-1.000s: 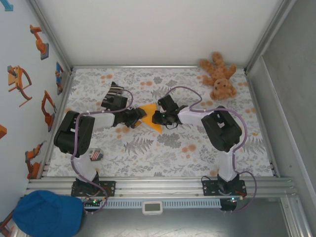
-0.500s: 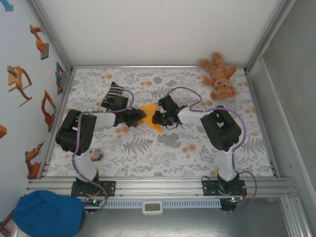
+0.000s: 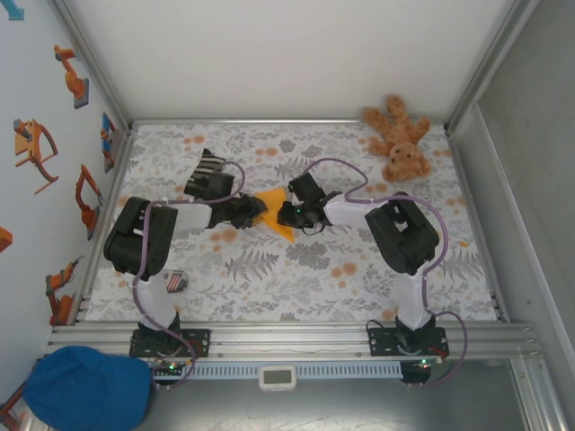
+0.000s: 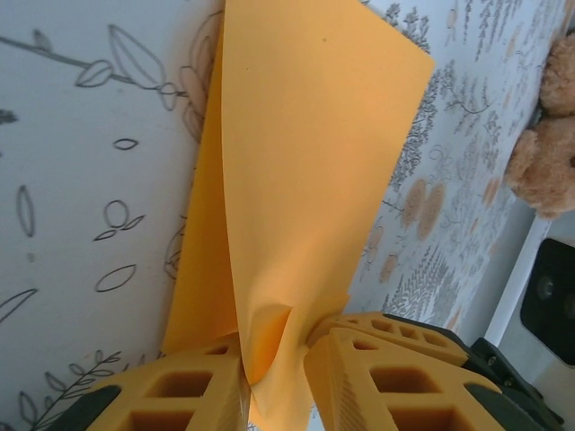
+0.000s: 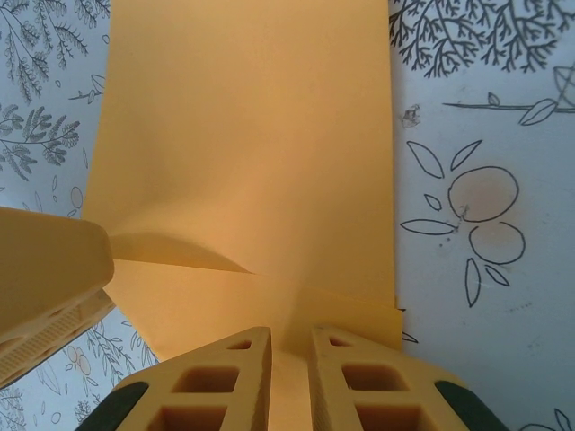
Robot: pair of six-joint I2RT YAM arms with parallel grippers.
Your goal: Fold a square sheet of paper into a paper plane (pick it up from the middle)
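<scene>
Clamping left end effector (image 4: 271, 368) on one end of the square sheet of paper (image 4: 305, 180), wrinkling it at the pinch; clamping right end effector (image 5: 289, 350) on the opposite edge. Holding it folded over mid-tabletop (image 3: 296, 260), well apart from teddy bear (image 3: 400, 139) in far-right corner.

- The square sheet of paper (image 3: 275, 220) between the fingers: plain orange-yellow.
- The left fingers (image 4: 171, 395) and right fingers (image 5: 377, 395): yellow-orange, black at the base.
- The tabletop (image 3: 296, 269) under them: white, grey leaf print, orange spots.
- The sock (image 3: 208, 172) beside the left fingers: black-and-white stripes.
- The teddy bear (image 3: 400, 139): brown.
</scene>
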